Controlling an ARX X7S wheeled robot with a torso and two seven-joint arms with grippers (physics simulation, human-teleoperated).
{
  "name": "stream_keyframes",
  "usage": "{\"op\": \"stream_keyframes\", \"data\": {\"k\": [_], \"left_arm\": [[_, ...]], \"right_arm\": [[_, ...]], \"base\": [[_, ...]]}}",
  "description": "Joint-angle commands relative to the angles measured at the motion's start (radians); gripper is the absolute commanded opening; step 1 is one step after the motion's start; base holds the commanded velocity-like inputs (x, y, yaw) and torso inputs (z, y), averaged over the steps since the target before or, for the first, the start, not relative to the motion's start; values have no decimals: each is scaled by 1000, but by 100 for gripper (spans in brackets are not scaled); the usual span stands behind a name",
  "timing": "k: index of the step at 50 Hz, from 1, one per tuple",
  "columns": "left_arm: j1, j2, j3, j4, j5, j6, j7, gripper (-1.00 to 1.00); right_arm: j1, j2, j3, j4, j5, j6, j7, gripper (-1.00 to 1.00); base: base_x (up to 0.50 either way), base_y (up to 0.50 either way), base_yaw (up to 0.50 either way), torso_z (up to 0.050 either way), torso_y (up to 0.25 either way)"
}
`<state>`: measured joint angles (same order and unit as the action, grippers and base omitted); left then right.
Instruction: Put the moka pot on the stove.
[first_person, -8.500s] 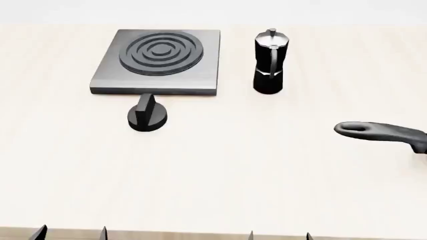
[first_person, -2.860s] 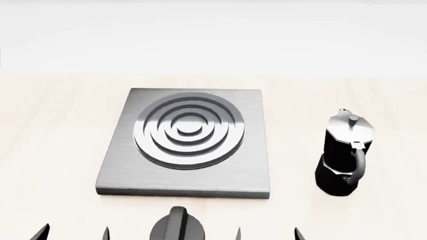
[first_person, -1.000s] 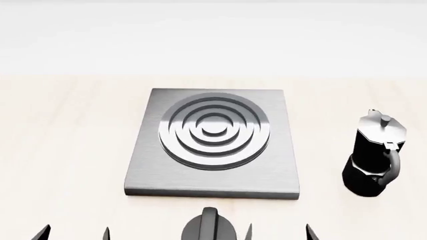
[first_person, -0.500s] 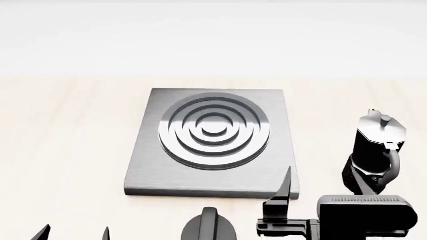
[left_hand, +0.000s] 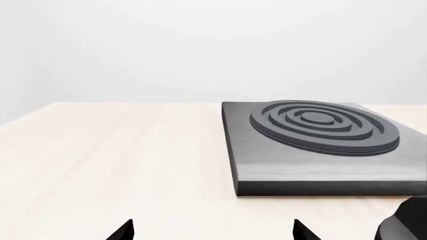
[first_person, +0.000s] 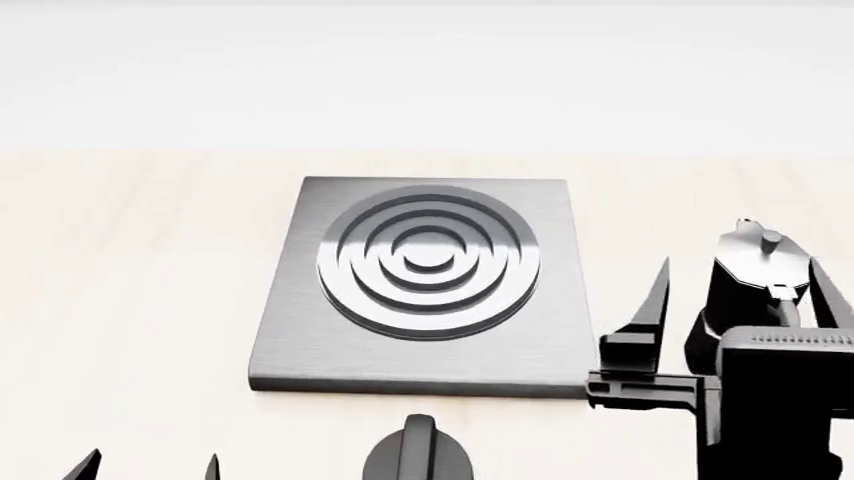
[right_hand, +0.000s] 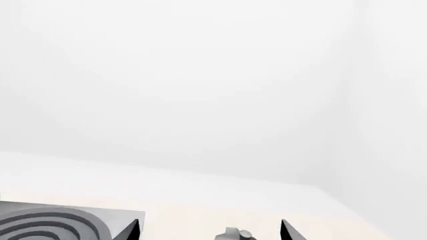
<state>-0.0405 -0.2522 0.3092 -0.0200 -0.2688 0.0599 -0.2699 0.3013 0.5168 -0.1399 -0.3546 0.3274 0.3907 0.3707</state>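
One stove (first_person: 424, 290), one moka pot (first_person: 761, 275) just beyond the right gripper, one black knob (first_person: 418, 458), two grippers.

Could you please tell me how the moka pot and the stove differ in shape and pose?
The moka pot stands tall and narrow; the stove lies flat and wide. The pot is black with a silver lid; the stove is brushed grey with ring burners. Both rest on the table, apart.
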Motion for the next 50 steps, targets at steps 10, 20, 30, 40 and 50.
{"op": "stream_keyframes", "data": {"k": [10, 20, 30, 40, 50], "left_arm": [[-2, -5, 6, -1, -8, 2, -6, 100], [-2, -7, 9, -1, -12, 4, -8, 100], [-3, -9, 12, -2, -15, 6, -11, 100], [-4, -11, 16, -2, -17, 7, -13, 100], [-5, -14, 19, -3, -20, 8, -16, 100]], "right_arm": [[18, 38, 117, 27, 128, 46, -41, 100], [33, 30, 165, 155, 212, 33, -113, 100], [47, 28, 193, 262, 254, 17, -168, 100], [55, 28, 196, 324, 284, 19, -216, 100], [90, 16, 163, 419, 280, 4, -275, 100]], "base": [[0, 0, 0, 0, 0], [0, 0, 0, 0, 0], [0, 0, 0, 0, 0], [0, 0, 0, 0, 0], [0, 0, 0, 0, 0]]}}
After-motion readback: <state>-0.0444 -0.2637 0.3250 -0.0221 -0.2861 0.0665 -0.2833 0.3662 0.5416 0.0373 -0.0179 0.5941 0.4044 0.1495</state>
